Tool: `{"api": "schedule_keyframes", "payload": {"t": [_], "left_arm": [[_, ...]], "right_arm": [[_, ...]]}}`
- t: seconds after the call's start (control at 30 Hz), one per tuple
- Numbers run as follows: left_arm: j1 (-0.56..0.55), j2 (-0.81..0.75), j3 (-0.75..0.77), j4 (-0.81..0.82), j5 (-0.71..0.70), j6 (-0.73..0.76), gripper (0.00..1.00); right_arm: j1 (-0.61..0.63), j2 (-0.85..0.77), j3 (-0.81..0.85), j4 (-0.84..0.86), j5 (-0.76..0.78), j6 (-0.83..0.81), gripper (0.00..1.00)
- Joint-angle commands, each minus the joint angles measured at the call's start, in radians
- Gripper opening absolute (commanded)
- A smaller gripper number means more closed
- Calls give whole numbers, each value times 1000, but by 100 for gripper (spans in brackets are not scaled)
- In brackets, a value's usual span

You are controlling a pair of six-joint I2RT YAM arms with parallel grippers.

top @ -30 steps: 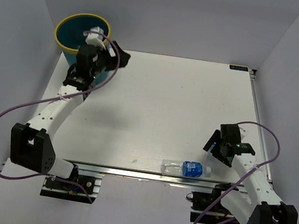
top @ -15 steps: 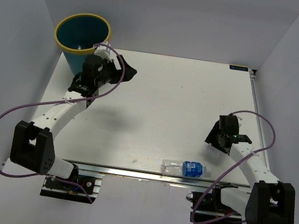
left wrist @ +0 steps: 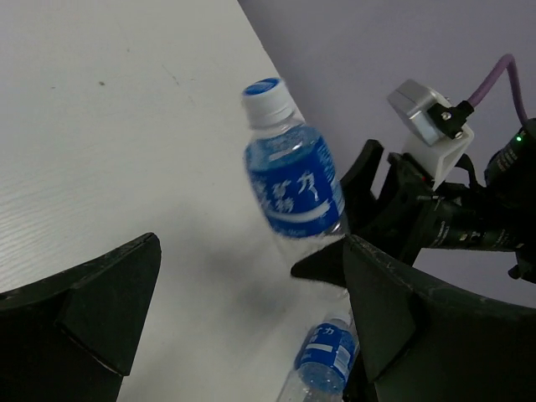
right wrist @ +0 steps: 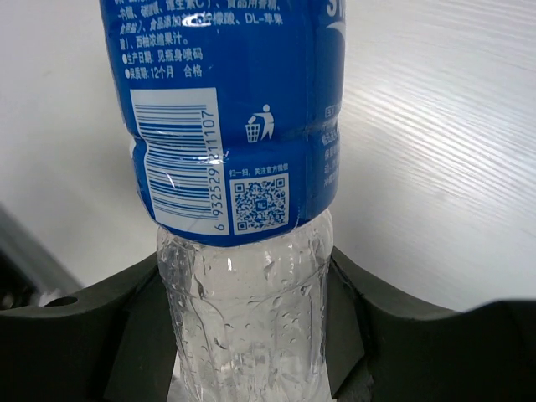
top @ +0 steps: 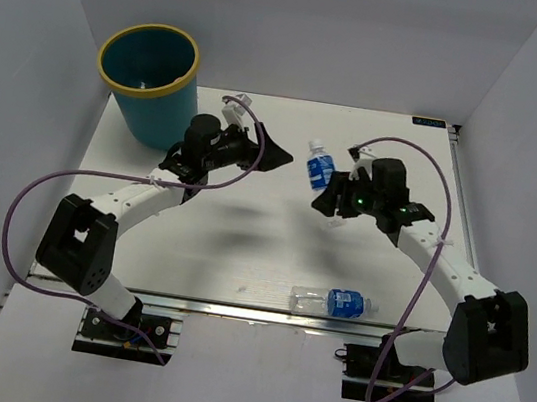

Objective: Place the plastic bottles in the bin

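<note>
The right end effector (top: 326, 195) pinches a blue-labelled bottle (top: 319, 168) by its clear base; it looks light, thin-walled, crushable. The left end effector (top: 278, 152) gapes wide, best taking the labelled middle.

A: Entry one?
B: Raised bottle (top: 319, 168): clear, blue label, white cap. Near upright, cap up, off the table (top: 241, 248), its clear lower body clamped in the right gripper (right wrist: 251, 347).
A: Two?
B: Lying bottle (top: 334, 302): same kind, on its side at the near edge, cap pointing right.
A: Three?
B: Bin (top: 152, 115): teal bucket, yellow rim, upright, far-left corner.
</note>
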Motion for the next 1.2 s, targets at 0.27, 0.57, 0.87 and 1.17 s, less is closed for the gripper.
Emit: {"api": "schedule_keyframes", "payload": {"t": [0.27, 0.57, 0.87, 1.17], "left_arm": [[-92, 51, 37, 75, 7, 5, 98], [-98, 114, 87, 95, 79, -4, 42], [128, 100, 263, -80, 47, 29, 30], [422, 3, 506, -247, -439, 88, 39]], "right_arm": [[171, 65, 121, 216, -286, 34, 42], [196, 100, 152, 232, -207, 41, 57], [194, -19, 65, 99, -26, 0, 89], [190, -153, -61, -23, 137, -26, 89]]}}
